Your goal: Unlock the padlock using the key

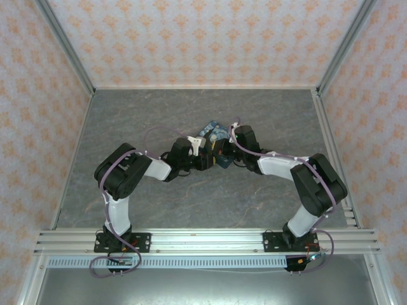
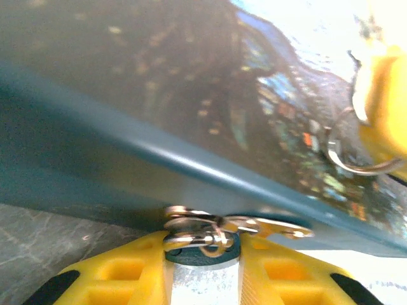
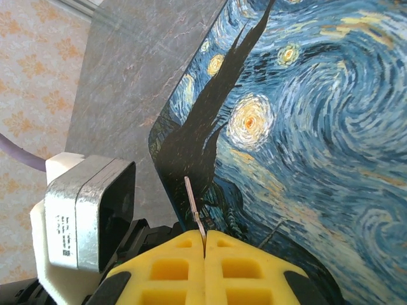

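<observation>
L gripper (image 2: 202,262) pinches the tiny teal padlock (image 2: 203,252) betw. its tips, right under the Starry Night tin (image 2: 159,95) rim, prob. to steady it. R gripper (image 3: 205,244) clamps a thin metal ring, jutting fwd past its tips.

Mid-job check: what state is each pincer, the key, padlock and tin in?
Left pincer: shut on the padlock.
Padlock: gripped by its body; locked or open unclear.
Right pincer: shut on a metal ring.
Key: not clearly seen.
Tin: lid appears shut.
</observation>
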Motion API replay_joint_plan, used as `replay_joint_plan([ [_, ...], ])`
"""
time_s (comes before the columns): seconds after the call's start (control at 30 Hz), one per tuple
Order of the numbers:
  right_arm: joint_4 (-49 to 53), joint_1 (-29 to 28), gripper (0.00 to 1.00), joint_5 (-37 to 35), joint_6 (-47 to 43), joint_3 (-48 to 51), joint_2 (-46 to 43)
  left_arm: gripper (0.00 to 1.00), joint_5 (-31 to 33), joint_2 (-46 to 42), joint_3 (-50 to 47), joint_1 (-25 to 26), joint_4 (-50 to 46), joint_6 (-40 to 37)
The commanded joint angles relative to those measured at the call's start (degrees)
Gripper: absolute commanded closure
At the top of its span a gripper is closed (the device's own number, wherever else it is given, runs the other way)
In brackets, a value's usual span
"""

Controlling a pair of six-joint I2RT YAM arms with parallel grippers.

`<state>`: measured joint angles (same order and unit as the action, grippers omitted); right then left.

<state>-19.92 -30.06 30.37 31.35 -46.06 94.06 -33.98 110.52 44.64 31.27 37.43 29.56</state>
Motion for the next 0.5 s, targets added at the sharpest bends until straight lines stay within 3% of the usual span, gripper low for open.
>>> replay_joint_plan([
  [0.0,3.2,-0.5,1.00,-2.2,-4.2,-0.1,-4.8,0.73,2.7,-2.8,0.8,1.0,-4.8,3.1],
  [0.23,10.8,-0.6,1.00,-9.6,-14.0,5.2,-19.0,0.77,4.8,-6.4,1.7,2.2,-11.0,10.6],
  [0.47,12.3,-0.9,1.00,-9.1,-17.6,16.7,-33.1,0.79,3.8,-9.1,3.5,3.4,-16.1,17.7],
])
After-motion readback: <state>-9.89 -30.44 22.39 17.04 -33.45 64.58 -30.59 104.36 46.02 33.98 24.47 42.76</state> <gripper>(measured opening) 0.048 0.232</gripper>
